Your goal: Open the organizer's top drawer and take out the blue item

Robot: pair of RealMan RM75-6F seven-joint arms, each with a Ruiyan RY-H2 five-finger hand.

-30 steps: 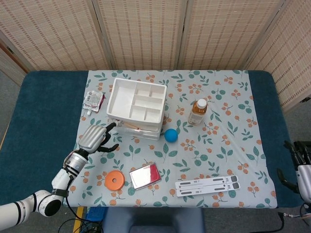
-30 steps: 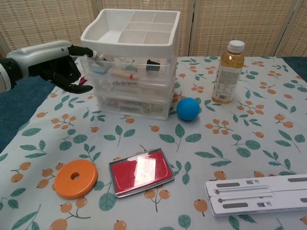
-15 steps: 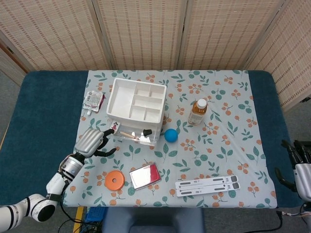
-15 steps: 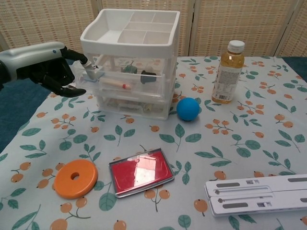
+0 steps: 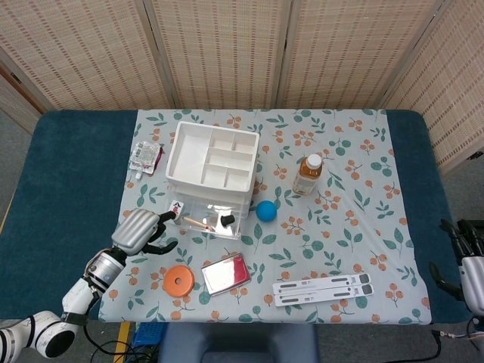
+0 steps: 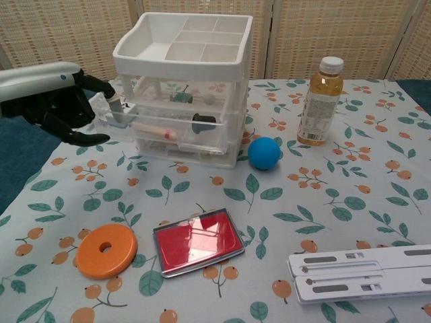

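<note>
Left hand [image 6: 57, 101]: seen at the organizer's left front corner, one finger hooked on the end of the top drawer [image 6: 165, 124] while the rest are curled underneath; the drawer front is what it holds.

Right hand [image 5: 470, 268]: seen only at the far right edge of the head view, well apart from everything; whether it is spread or closed cannot be told.

Change: over the last second the top drawer has been drawn out of the organizer [image 5: 212, 162] toward the robot, and the left hand has withdrawn with it. The drawer now projects well past the white frame, with its contents exposed from above.

Drawer contents: a small black piece [image 5: 226, 220], a pinkish stick [image 6: 153, 129], and a red-and-white tag at the hooked corner can be made out. No blue item can be identified inside from either view.

Blue ball [image 6: 264, 153]: lying on the surface just beside the organizer's right side, outside the drawer.

Meaning for the task: the opening step is judged largely done. The retrieval is not yet begun, and the blue item must first be located, since it is either hidden or too small to tell.
</note>
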